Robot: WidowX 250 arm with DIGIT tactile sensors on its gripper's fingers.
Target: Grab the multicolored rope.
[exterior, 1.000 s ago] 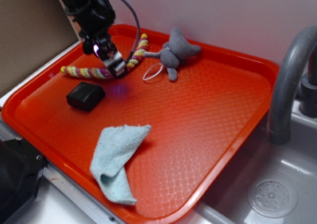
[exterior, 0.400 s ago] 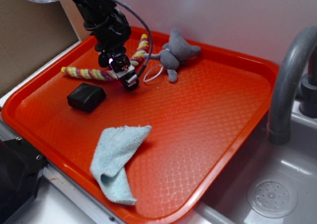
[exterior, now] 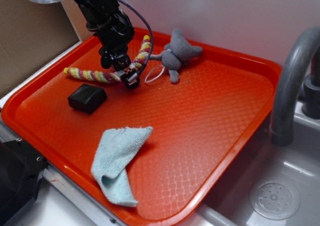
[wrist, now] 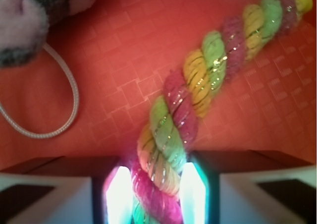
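Two views are given, and between them the grasp is judged nearly made but not proven. The multicolored rope point(exterior: 102, 76) lies on the far left part of the red tray point(exterior: 210, 136), bent at its middle, one arm running left and the other toward the far wall. The gripper point(exterior: 130, 79) is lowered onto that bend. In the wrist view the rope point(wrist: 198, 90) is seen passing between the two lit fingers point(wrist: 194, 194), which stand close against it on either side; they look closed around it, though whether it is firmly pinched cannot be told. No lift off the tray is visible, so raising it is what remains.

Only the outside view shows the wider layout: a black block point(exterior: 87, 97) near the rope, a pale blue cloth point(exterior: 119, 161) at the near edge, and a grey faucet point(exterior: 292, 81) at the right. Only the wrist view shows the contact between fingers and rope; the grey plush toy point(wrist: 29, 16) and white string loop point(wrist: 54, 100) lie just to the left, apart from the rope.
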